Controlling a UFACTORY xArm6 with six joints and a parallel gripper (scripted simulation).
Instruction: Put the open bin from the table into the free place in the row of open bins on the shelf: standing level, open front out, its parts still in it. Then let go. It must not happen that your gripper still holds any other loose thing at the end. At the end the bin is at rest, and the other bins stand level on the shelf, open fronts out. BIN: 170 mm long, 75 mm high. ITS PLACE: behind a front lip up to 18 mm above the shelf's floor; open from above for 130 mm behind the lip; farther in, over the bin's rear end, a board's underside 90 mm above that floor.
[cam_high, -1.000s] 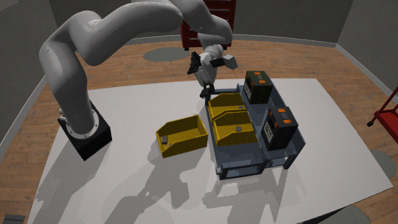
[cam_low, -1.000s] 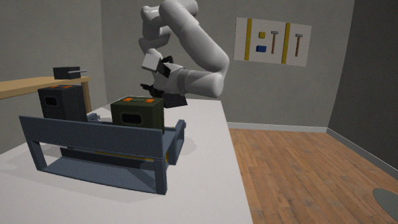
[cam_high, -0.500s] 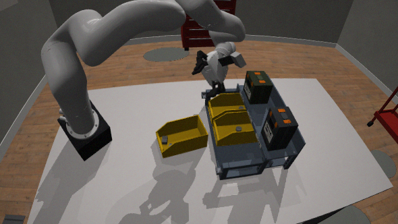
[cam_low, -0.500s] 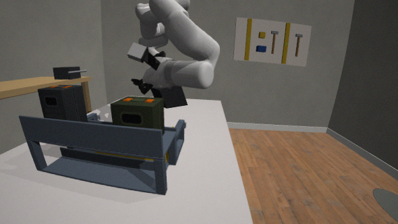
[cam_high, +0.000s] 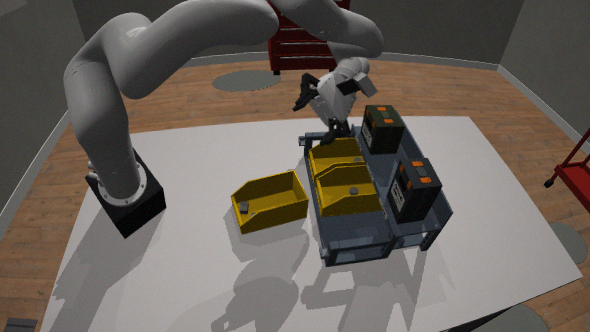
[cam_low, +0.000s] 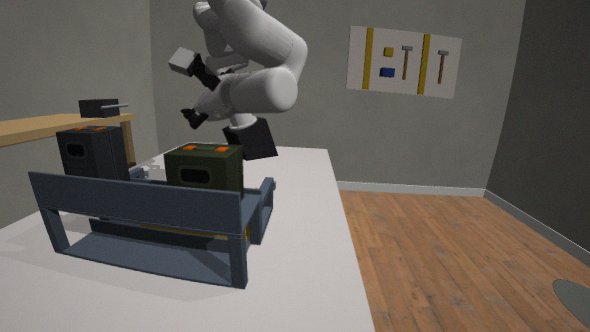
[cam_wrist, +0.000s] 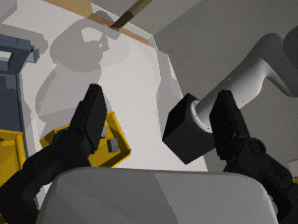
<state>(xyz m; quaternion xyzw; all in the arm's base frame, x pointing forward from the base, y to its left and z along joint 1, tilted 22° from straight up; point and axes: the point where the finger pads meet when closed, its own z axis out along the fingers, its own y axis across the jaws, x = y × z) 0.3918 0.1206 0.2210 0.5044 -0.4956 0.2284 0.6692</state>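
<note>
The yellow open bin (cam_high: 272, 199) (cam_wrist: 113, 153) stands on the white table (cam_high: 190, 150) left of the blue-grey shelf (cam_high: 360, 240) (cam_low: 135, 202), with a small grey part (cam_high: 244, 206) in it. Two more yellow bins (cam_high: 336, 152) (cam_high: 348, 192) stand side by side on the shelf. The place at the shelf's near end (cam_high: 352, 232) holds no bin. My gripper (cam_high: 310, 125) (cam_wrist: 159, 100) is open and empty. It hangs tilted above the shelf's far end, well away from the bin on the table. In the exterior view the shelf hides that bin.
A dark green box (cam_high: 382, 127) (cam_low: 204, 169) and a dark grey box (cam_high: 415, 189) (cam_low: 90, 151) stand on the shelf's upper board. The robot's black base (cam_high: 131, 207) is at the table's left. There are red carts (cam_high: 300, 47) (cam_high: 575, 175) beyond the table and a wooden bench (cam_low: 50, 125).
</note>
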